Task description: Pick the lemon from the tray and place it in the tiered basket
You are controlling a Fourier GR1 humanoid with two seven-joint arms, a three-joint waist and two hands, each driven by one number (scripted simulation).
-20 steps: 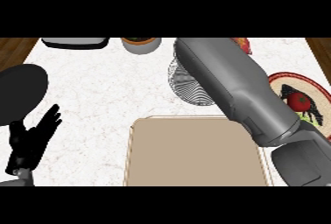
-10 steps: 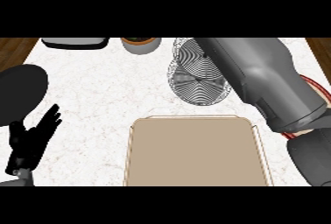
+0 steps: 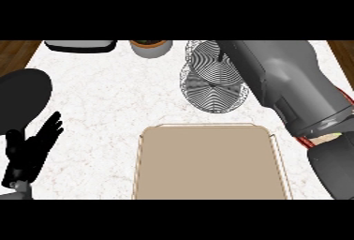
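Lemon was not visible; the tray (image 3: 207, 164) lay just below the wire basket (image 3: 211, 79). Left hand (image 3: 31, 150) rested with fingers straight at the left edge. The right forearm (image 3: 290, 89) crossed the basket's right side, its hand hidden.

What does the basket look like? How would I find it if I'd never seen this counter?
Start at the big tan tray lying at the near edge of the white counter. Look just past the middle of the tray's far edge: the basket sits there, beside the grey right forearm. It is the only thing made of thin wire, a see-through oval of fine rings, unlike the solid tray.
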